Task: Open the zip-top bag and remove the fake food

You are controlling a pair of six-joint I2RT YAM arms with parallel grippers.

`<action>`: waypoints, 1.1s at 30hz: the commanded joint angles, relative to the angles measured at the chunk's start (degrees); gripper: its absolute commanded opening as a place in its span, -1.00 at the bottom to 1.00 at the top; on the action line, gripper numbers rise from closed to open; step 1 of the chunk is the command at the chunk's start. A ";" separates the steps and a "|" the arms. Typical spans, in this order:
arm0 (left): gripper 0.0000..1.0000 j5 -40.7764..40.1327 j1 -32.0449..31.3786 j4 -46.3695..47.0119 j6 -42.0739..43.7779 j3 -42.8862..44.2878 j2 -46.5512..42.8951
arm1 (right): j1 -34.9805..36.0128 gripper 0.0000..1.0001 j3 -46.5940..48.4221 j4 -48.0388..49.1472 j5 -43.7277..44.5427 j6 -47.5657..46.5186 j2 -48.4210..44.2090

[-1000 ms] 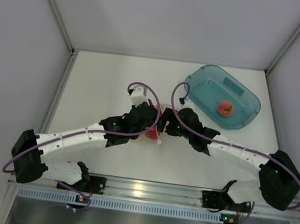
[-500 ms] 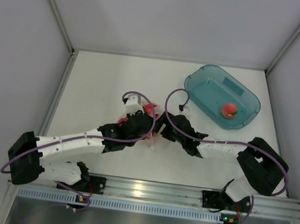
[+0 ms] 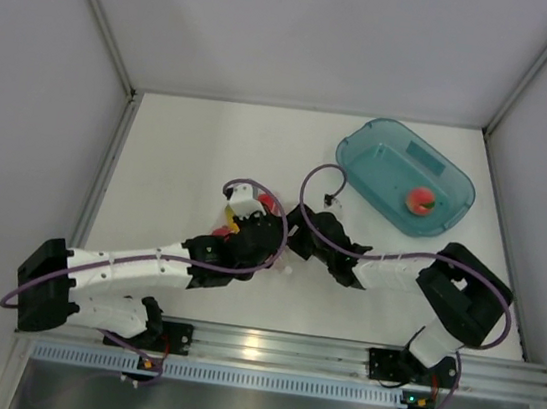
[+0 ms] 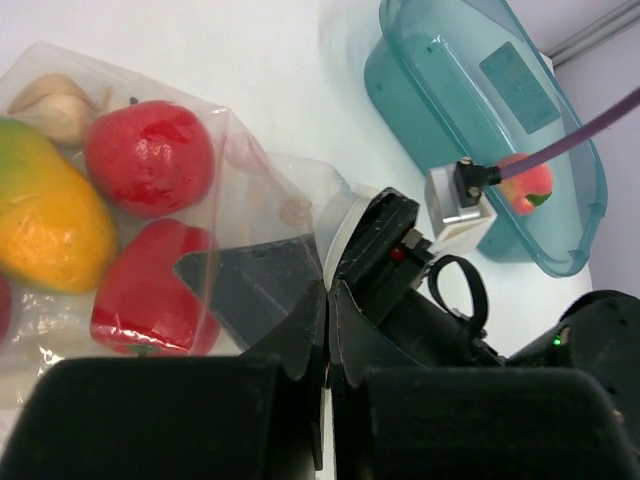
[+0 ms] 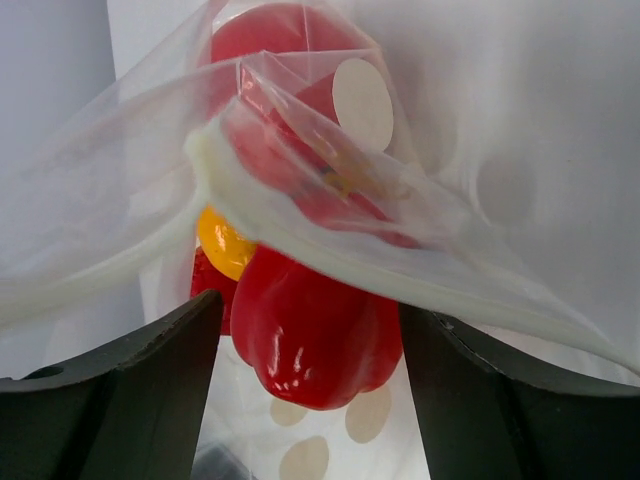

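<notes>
The zip-top bag (image 4: pixel 235 190), clear with white dots, lies mid-table between both grippers (image 3: pixel 252 214). My left gripper (image 4: pixel 328 325) is shut, pinching the bag's film near its mouth. Inside it sit fake food pieces: a red tomato (image 4: pixel 150 157), a yellow mango (image 4: pixel 45 220), a red pepper (image 4: pixel 140 295) and a pale garlic (image 4: pixel 55 105). My right gripper (image 5: pixel 310 310) is open inside the bag's mouth, under the white zip rim (image 5: pixel 330 250). Its fingers (image 5: pixel 130 380) stand on either side of the red pepper (image 5: pixel 320 335), almost touching it.
A teal translucent tub (image 3: pixel 362 146) stands at the back right and holds one pinkish peach (image 3: pixel 420 200); in the left wrist view the tub (image 4: pixel 420 80) and peach (image 4: pixel 525 185) show behind the right arm. Enclosure walls stand round the white table.
The right arm has folded in and its gripper has pushed left into the bag's mouth. The left gripper has drawn the bag slightly toward the near edge, staying shut.
</notes>
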 commanded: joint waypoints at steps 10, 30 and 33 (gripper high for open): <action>-1.00 -4.57 -0.12 3.04 -7.46 -6.55 -4.84 | 1.15 0.64 12.27 -4.23 -13.03 -6.22 12.72; -1.00 -9.75 -0.12 -0.83 -9.13 -12.89 -9.86 | 6.43 -0.01 12.89 -8.71 -3.28 -8.86 12.65; -1.00 -10.45 -0.12 -1.09 -8.52 -12.97 -10.12 | 6.34 -0.10 12.36 -8.62 -2.67 -9.56 10.89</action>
